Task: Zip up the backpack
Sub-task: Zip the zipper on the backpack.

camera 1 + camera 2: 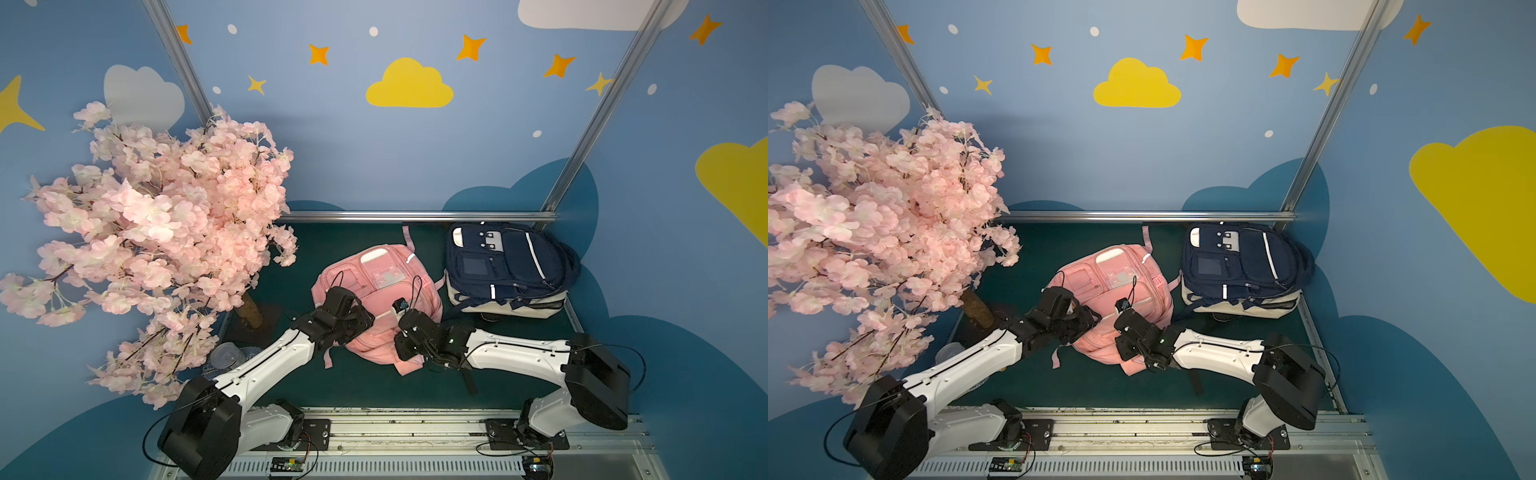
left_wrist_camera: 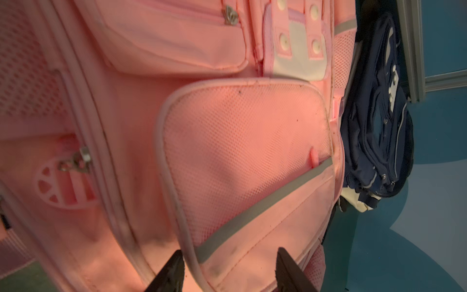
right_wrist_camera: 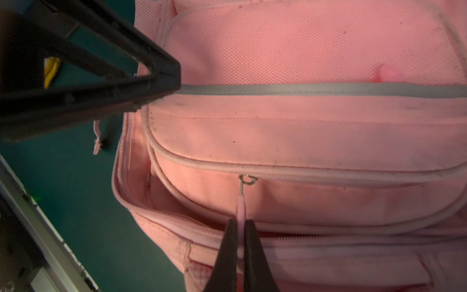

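Here, the pink backpack (image 1: 376,291) lies face up in the middle of the green table (image 1: 361,386), just beside a navy backpack (image 1: 507,266) that sits nearer the rear rail. The right claw (image 3: 240,225) is pressed together on the thin pink zipper tab (image 3: 241,209). The tab's metal slider (image 3: 246,179) sits partway along the front compartment's track, and toward the bag's corner the seam (image 3: 141,192) gapes unclosed. The left claw (image 2: 228,252) stands spread, its two fingers either side of the piped corner of the mesh pocket (image 2: 242,151), gripping nothing. The step in hand appears to be drawing the slider along the open stretch. Done well, the pull would run along the track rather than away from the cloth, since the tab is narrow and could slide from the pinch. The soft bag will likely bunch and travel with the slider unless the left claw closes on fabric near that corner and holds it taut, especially where the track bends.
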`<state>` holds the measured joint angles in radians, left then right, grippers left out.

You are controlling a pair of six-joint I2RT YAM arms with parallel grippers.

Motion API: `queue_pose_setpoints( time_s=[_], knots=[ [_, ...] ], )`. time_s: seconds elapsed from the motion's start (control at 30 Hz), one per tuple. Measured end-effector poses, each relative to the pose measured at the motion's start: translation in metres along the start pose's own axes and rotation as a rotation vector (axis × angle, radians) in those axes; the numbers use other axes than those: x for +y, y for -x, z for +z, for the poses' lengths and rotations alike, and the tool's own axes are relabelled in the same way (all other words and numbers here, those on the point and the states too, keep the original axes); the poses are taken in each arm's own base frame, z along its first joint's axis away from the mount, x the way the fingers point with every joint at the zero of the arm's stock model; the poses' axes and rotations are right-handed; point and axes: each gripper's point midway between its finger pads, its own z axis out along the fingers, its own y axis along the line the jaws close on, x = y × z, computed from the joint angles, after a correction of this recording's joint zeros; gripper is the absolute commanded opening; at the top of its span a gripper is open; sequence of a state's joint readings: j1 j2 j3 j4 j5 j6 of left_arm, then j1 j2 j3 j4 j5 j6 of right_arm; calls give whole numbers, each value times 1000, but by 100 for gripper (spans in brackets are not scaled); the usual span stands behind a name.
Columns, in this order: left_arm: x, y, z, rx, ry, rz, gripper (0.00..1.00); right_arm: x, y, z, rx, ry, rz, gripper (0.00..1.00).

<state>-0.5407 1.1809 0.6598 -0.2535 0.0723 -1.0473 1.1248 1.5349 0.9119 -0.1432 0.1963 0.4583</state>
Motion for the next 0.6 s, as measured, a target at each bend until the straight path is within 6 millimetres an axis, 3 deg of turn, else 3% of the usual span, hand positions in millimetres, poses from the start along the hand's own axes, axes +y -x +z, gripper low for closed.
queue_pose_setpoints(
  time_s=[0.17,0.23,0.4,0.6],
  knots=[
    [13,-23,2,41,17,-29,58,12,-3,3,3,28,-16,0],
    [16,-27,4,45,27,-42,50,16,-5,4,7,37,-23,0],
    [21,-22,7,30,47,-59,26,23,-9,5,16,49,-36,0],
    [26,-8,10,30,74,-76,7,18,-10,5,14,22,-23,0]
  ],
)
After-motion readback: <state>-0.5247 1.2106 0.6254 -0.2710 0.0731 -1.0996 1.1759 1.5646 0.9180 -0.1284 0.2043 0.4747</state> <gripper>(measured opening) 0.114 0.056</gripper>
